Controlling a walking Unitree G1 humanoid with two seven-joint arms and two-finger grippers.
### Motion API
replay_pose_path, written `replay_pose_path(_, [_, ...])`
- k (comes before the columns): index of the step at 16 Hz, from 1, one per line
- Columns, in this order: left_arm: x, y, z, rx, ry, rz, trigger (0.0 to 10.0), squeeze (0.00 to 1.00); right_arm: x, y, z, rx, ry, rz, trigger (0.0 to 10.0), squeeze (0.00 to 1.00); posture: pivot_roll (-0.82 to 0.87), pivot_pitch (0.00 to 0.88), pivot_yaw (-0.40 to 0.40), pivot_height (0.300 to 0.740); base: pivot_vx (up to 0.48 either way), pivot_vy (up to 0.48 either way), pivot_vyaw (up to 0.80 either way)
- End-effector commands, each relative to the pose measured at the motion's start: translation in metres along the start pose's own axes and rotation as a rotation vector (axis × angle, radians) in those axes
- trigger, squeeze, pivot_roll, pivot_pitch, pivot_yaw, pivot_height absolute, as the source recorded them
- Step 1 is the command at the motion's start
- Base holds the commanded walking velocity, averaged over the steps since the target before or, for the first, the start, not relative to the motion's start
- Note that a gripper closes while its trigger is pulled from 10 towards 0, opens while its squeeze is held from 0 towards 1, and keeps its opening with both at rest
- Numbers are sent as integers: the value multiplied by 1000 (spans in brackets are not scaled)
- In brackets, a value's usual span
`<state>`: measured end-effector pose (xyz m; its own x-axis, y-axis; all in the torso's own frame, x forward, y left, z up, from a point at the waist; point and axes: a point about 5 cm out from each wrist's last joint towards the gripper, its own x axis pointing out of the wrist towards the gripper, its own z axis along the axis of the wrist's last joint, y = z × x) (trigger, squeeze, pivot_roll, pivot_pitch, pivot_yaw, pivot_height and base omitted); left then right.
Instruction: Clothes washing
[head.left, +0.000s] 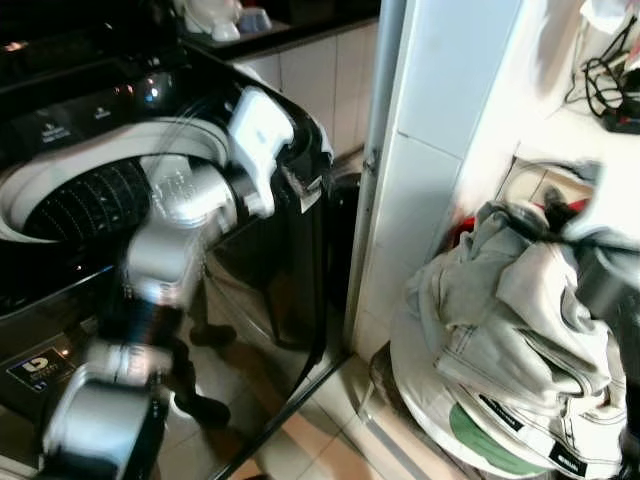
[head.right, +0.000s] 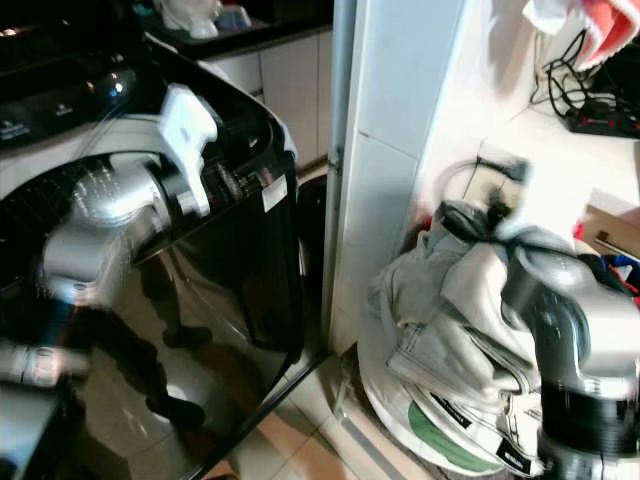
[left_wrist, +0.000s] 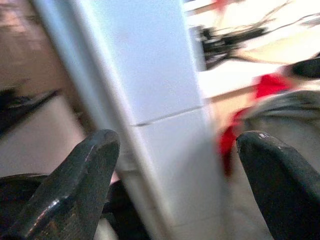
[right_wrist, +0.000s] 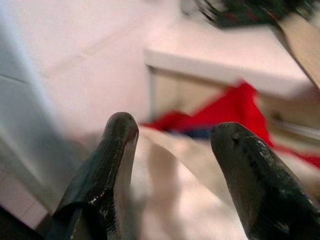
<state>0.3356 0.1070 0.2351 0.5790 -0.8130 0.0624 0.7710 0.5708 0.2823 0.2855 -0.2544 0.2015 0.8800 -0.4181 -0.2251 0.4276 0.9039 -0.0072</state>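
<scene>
**Washer on the left, heap of clothes on the right**

Far left: a black top-loading washing machine (head.left: 270, 250), lid up, white-rimmed drum (head.left: 90, 195) exposed with its dark perforated wall. Across the machine's glossy front, the blurred left arm (head.left: 160, 260), silver and raised over the washer's corner. Left gripper (left_wrist: 175, 185) spread wide, nothing between its black fingers (left_wrist: 75, 185), aimed toward the white pillar. Behind the washer, white cabinet doors (head.left: 320, 85) under a dark counter.

In the middle: a tall white tiled pillar (head.left: 430, 150) with a metal edge strip, standing between washer and laundry (a real divider between the two).

To the right: a pile of pale denim clothes (head.left: 520, 310) heaped on a stool above the tiled floor (head.left: 330, 440); something red (right_wrist: 225, 107) tucked behind the pile. Right arm (head.right: 560, 320) blurred, bent over the heap. Right gripper (right_wrist: 170, 175) open, fingers apart just above pale cloth, gripping nothing. Farthest right, black cables (head.left: 600, 85) on a white shelf (head.right: 560, 130).
</scene>
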Motion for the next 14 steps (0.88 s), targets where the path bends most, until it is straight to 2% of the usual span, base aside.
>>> replay_pose_path(1, [1,-7,8,-3,-19,-43,10000,0,-2,-9,3,22,-24,-58,10000,1000,-113,0,50,740,0,0,0])
replay_pose_path(2, [-2,-20,12,-51,-60,-83,10000,0,-3,-23,-6,45,-25,-148,10000,1000,-116,0,53,740,0,0,0])
replay_pose_path(3, [-2,-23,13,-67,-69,-92,10000,0,-3,-28,-8,51,-29,-174,10000,1000,-117,0,54,740,0,0,0])
replay_pose_path(4, [-4,-30,15,-103,-100,-103,10000,0,-1,-39,-7,103,-66,-211,10000,1000,-117,0,55,740,0,0,0])
replay_pose_path(6, [-7,-38,16,-124,-102,-107,10000,0,1,-48,-2,129,-116,-207,10000,1000,-116,0,53,740,0,0,0])
replay_pose_path(9, [-10,-43,15,-138,-86,-114,10000,0,5,-56,-6,91,-96,-197,10000,1000,-109,0,42,740,0,0,0])
replay_pose_path(10, [-10,-44,15,-139,-82,-119,10000,0,6,-56,-8,87,-84,-181,10000,957,-109,0,42,740,0,0,0])
replay_pose_path(11, [-13,-50,17,-145,-72,-163,10000,0,10,-58,-17,97,-43,-155,10000,0,-105,0,38,740,0,0,0])
replay_pose_path(14, [-18,-60,14,-168,-55,-245,10000,0,13,-64,-35,107,55,-193,10000,0,-99,0,35,740,0,0,0])
